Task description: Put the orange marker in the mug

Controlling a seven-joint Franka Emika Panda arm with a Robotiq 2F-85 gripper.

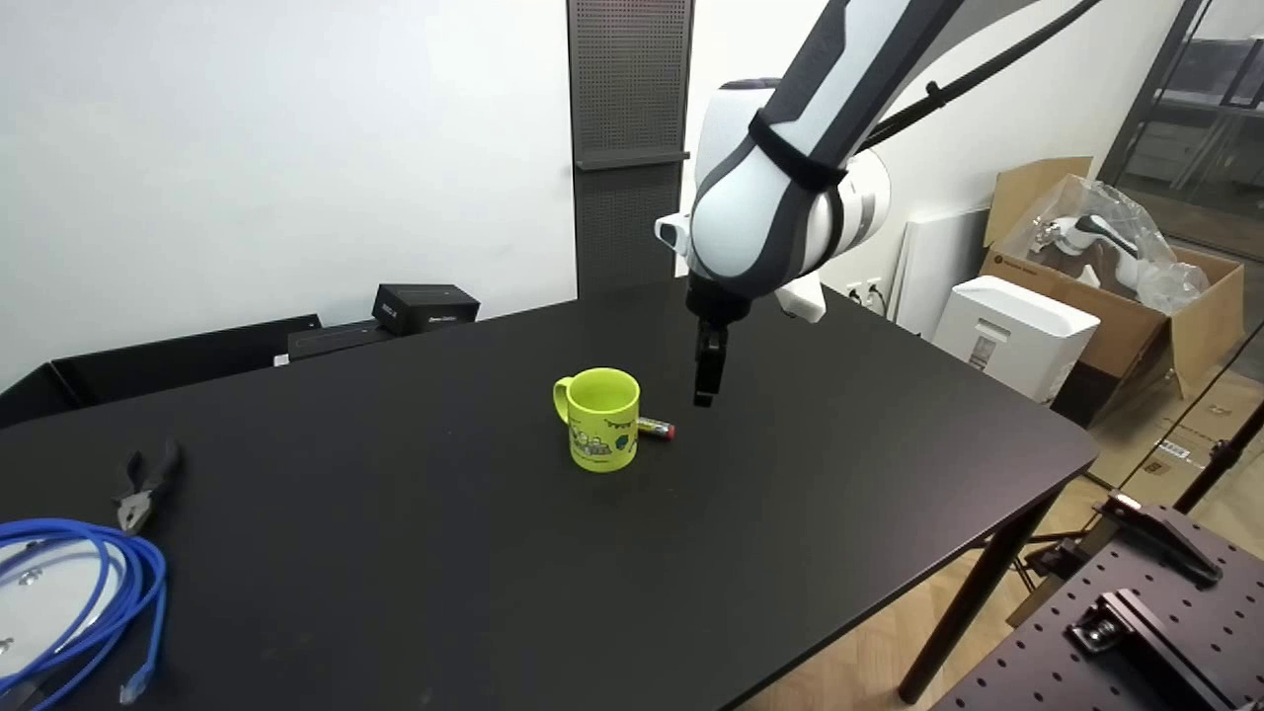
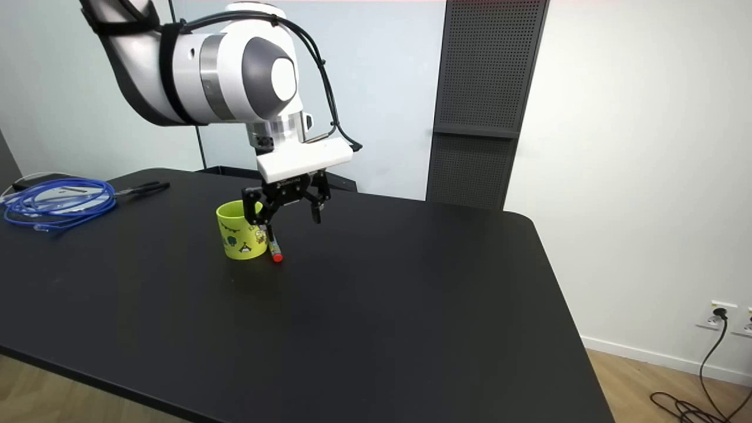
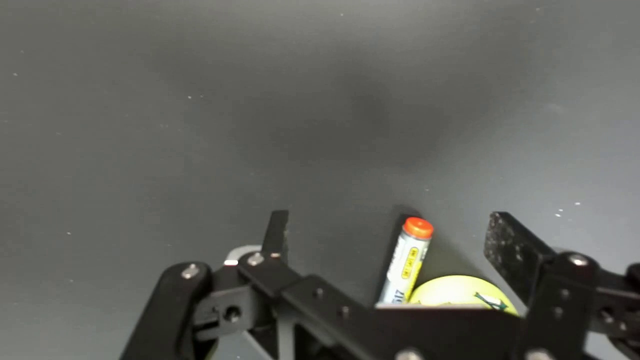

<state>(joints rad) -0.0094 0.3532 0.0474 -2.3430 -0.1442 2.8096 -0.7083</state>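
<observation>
The yellow-green mug (image 1: pixel 602 420) stands upright on the black table, its handle showing in an exterior view; it also shows in an exterior view (image 2: pixel 238 235). The orange marker (image 1: pixel 656 428) has an orange-red end and a white and yellow printed body. It lies on the table beside the mug, partly hidden in both exterior views (image 2: pixel 275 251). In the wrist view the marker (image 3: pixel 406 265) lies between the spread fingers, and part of the mug (image 3: pixel 460 290) shows beside it. My gripper (image 3: pixel 387 225) (image 2: pixel 294 226) is open and empty, above the table near the marker and mug.
Pliers (image 1: pixel 138 494) and a coiled blue cable (image 1: pixel 148 583) lie at one side of the table (image 1: pixel 415 553). Black boxes (image 1: pixel 425 308) stand at the back edge. A white box (image 1: pixel 1017 331) and an open cardboard box (image 1: pixel 1106 306) stand beyond the table.
</observation>
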